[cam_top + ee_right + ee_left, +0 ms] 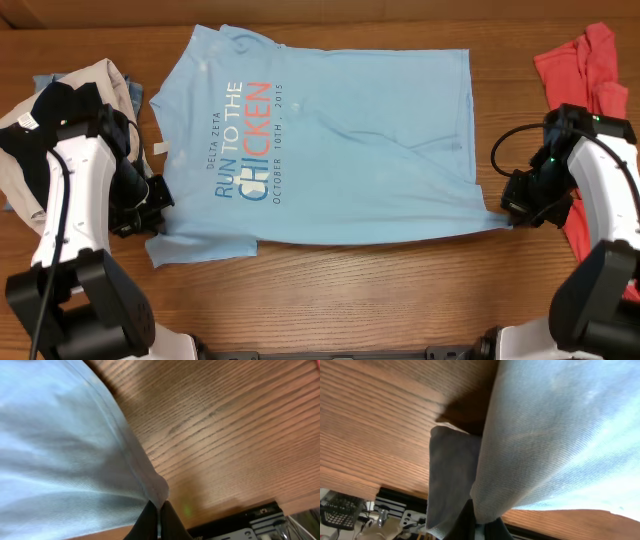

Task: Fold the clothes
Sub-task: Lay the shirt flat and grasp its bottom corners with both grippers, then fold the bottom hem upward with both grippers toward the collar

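The clothes, a light blue T-shirt point(330, 150) with red and white chest lettering, lie spread flat on the wooden table, neck toward the left. My left gripper point(152, 208) is shut on the shirt's near left edge by the sleeve; in the left wrist view the blue cloth point(540, 445) bunches between the dark fingers point(462, 527). My right gripper point(508, 212) is shut on the shirt's near right hem corner. In the right wrist view the hem point(150, 480) runs down into the pinched fingertips point(147, 522).
A pile of black, beige and denim garments point(60, 120) lies at the left, partly under the left arm. A red garment point(585, 90) lies at the right beside the right arm. The table's front edge point(330, 335) runs near the arm bases.
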You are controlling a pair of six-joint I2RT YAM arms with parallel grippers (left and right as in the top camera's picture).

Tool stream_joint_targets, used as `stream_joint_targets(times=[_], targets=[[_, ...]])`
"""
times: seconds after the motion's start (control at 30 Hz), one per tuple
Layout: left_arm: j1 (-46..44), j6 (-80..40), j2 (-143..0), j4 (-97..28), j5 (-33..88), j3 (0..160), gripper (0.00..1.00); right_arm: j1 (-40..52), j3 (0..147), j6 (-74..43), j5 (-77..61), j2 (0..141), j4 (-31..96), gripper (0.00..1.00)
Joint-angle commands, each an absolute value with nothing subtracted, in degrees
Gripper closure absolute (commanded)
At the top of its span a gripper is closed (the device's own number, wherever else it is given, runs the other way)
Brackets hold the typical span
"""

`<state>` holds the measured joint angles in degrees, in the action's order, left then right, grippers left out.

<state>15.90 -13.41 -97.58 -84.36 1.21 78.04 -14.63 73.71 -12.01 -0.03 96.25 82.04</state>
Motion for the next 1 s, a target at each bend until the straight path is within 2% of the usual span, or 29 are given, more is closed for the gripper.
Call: stream_joint_targets(times=[0.0, 0.17, 0.3, 0.4, 0.73, 0.97], targets=[[16.12, -14.39, -95.0, -83.44, 1.48, 76.29, 0.96, -14.85, 73.56, -12.23, -0.14, 91.79, 80.16, 0.96], [16.12, -14.66, -95.02, -79.75, 3.49, 76.27, 0.96, -14.33, 73.56, -12.25, -1.17, 91.77, 77.54, 0.96], [16.12, -15.05, -95.02, -81.45, 2.87, 76.25, 0.96, -14.5, 73.54, -14.76, -1.56, 91.24, 78.0, 0.96], [16.16, -15.05, -95.02, -82.3, 1.96, 76.25, 0.96, -14.5, 73.54, -11.4, -4.4, 89.76, 77.93, 0.96], [16.16, -15.07, -95.0, -87.92, 0.78, 76.23, 0.96, -14.61, 72.75, -14.02, -1.17, 89.19, 85.86, 0.96], [16.16, -16.01, -93.82, -86.41, 1.28, 76.23, 0.96, -14.59, 72.75, -16.1, -0.1, 86.94, 82.26, 0.96]])
